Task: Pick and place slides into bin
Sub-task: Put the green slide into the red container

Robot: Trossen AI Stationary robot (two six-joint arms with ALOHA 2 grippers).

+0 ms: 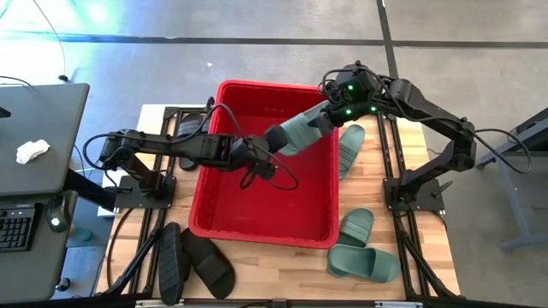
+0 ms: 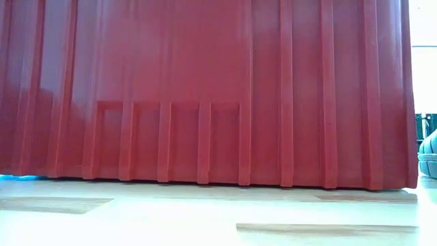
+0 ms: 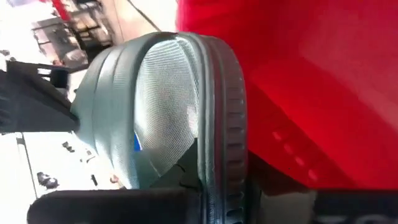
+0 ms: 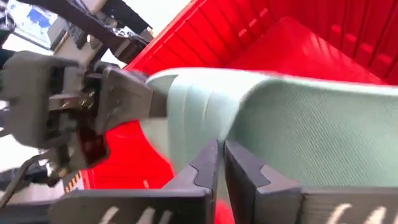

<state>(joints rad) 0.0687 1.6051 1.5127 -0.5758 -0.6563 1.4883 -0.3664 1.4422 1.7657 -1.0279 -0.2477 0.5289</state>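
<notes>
A dark green slide hangs over the red bin, stretched between my two grippers. My left gripper is shut on the end toward the table's left; the right wrist view shows it clamped there. My right gripper is at the slide's other end, near the bin's far right corner, its fingers almost together. In the low view the bin's ribbed wall fills the picture. My left gripper pinches the slide's rim at one end between its two fingers, coming level from the table's left. The slide sits on edge in the hold, clear of the bin's floor. My right gripper meets the slide's other end with its fingers slanting down from the far right. The fingers stand nearly together on a thin part, and which part that is I cannot tell. The slide is held clear above the bin.
A green slide lies right of the bin, and two more lie at the near right. Two black slides lie at the near left, and another at the far left. A desk stands left of the table.
</notes>
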